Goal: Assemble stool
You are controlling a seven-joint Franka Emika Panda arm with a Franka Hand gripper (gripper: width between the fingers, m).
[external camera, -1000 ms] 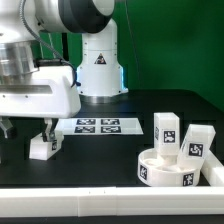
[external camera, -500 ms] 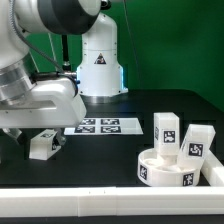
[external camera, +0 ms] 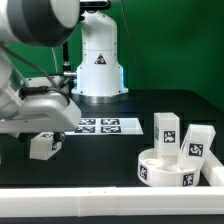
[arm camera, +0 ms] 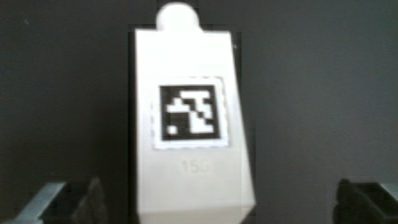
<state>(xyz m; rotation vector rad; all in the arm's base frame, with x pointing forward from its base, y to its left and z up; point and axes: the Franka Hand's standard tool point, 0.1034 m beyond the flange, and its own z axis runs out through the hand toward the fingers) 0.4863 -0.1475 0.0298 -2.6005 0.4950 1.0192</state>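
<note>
Your gripper (arm camera: 219, 200) stands spread wide and holds nothing. In the wrist view its two dark fingertips (arm camera: 64, 200) show at either side of the picture, with one white stool leg (arm camera: 192, 125) lying between and beyond them. That leg is a rectangular block with a small rounded peg at its far end and a black-and-white marker tag on its upper face. Neither fingertip touches it; dark surface (arm camera: 338, 90) shows on both sides of the block.

In the exterior view the gripper (external camera: 12, 133) hangs low at the exterior view's left, mostly hidden by the arm, and the same leg (external camera: 42, 146) lies on the black surface just beside it.

Well away from the gripper, toward the exterior view's right, you find the round stool seat (external camera: 172, 169), a thick white disc with tags around its rim. Two more legs sit in it, one (external camera: 166, 129) upright nearer the gripper and one (external camera: 197, 141) leaning farther off.

The marker board (external camera: 108, 126) lies flat near the arm's base, between the gripper and the seat.
</note>
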